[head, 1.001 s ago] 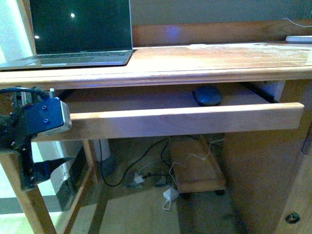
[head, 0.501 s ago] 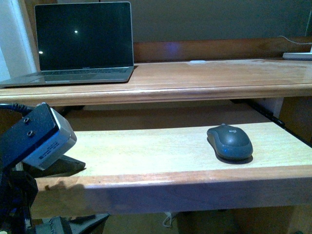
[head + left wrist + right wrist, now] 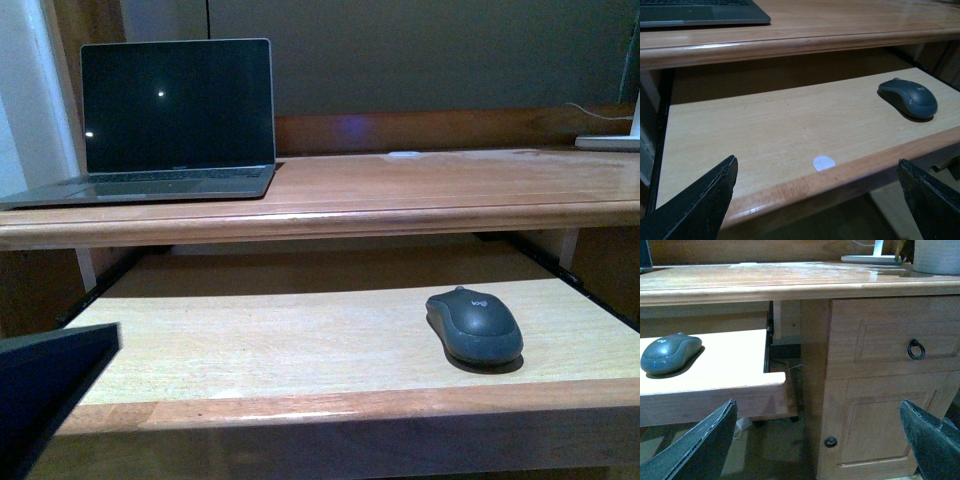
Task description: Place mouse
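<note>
The dark grey mouse [image 3: 474,325] lies on the right part of the pulled-out keyboard tray [image 3: 260,340], under the desk top. It also shows in the left wrist view [image 3: 908,97] and the right wrist view [image 3: 669,353]. My left gripper [image 3: 822,200] is open and empty, in front of the tray's front edge, left of the mouse; one finger [image 3: 45,385] shows at the front view's lower left. My right gripper [image 3: 822,442] is open and empty, low in front of the desk's cabinet, to the right of the tray.
An open laptop [image 3: 170,120] stands on the desk top [image 3: 420,185] at the left. A white round sticker [image 3: 824,162] lies on the tray near its front edge. A cabinet with a ring-pull drawer [image 3: 915,349] and a door knob [image 3: 830,442] stands right of the tray.
The view has risen: the tray and mouse now show from higher up. The left arm's camera block has dropped out of the front view, leaving only a finger at the lower left.
</note>
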